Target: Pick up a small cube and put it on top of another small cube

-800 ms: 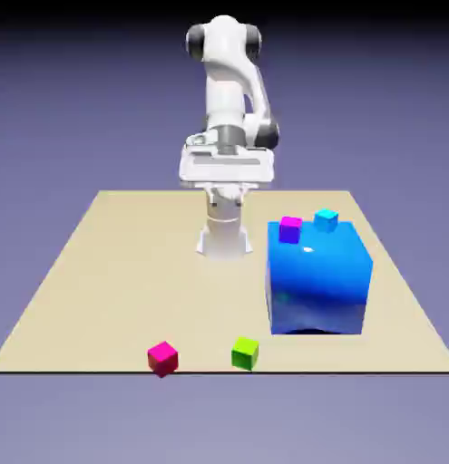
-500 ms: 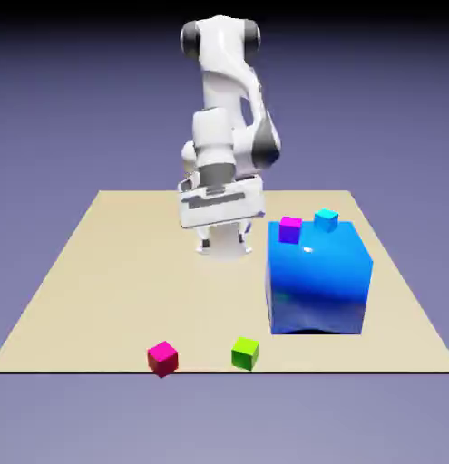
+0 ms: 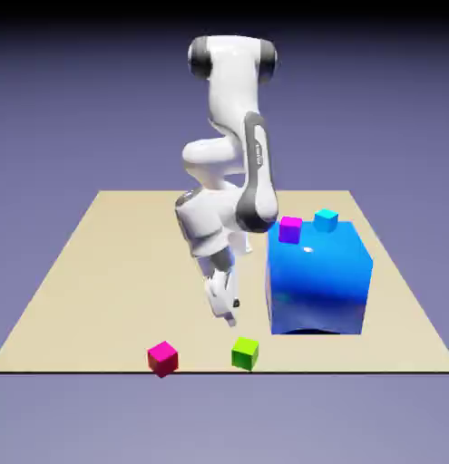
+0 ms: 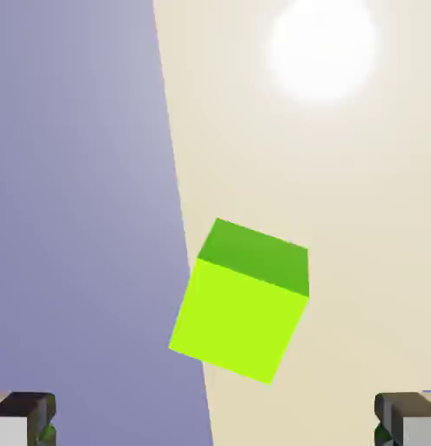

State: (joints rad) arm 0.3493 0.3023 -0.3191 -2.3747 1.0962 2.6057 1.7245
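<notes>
Jaws (image 4: 215, 420) spread wide and empty, apparently to straddle the green cube (image 4: 240, 318), lower middle of the hand view; pink cube (image 3: 162, 359), lower left of the exterior view, presumably left free as base.

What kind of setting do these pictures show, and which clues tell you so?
Probably a simulated robotics workspace: a white robot arm, plain-coloured cubes and a big blue block, against a blank blue-violet backdrop.
</notes>
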